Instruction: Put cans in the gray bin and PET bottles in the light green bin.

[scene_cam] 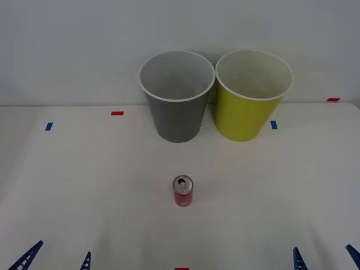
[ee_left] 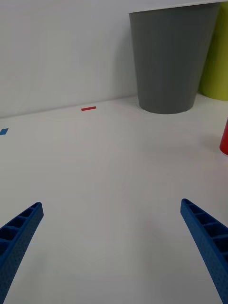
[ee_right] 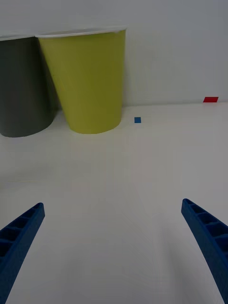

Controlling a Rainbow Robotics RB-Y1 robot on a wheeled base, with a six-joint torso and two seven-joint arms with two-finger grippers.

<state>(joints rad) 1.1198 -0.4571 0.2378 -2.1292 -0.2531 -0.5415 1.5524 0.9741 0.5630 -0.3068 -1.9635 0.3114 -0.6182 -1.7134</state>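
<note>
White table [scene_cam: 84,185] is stretching out before you, and a small red can [scene_cam: 183,192] is standing upright on it near the middle, its silver top and open pull-tab hole facing up. Behind the can, against the pale wall, two tall tapered bins are standing side by side and nearly touching: the gray bin [scene_cam: 176,107] is sitting on the left, and the green bin [scene_cam: 247,109] is sitting on the right. Both are showing white rims and pale insides. The can is sitting well apart from both bins, a little nearer the gray one. Your left gripper [scene_cam: 55,259] is waiting low at the near left edge of the table with its blue ribbed fingers spread wide, grasping nothing. Your right gripper [scene_cam: 324,259] is waiting at the near right edge, likewise spread and holding nothing. Small red and blue tape marks are dotting the table around the bins
</note>
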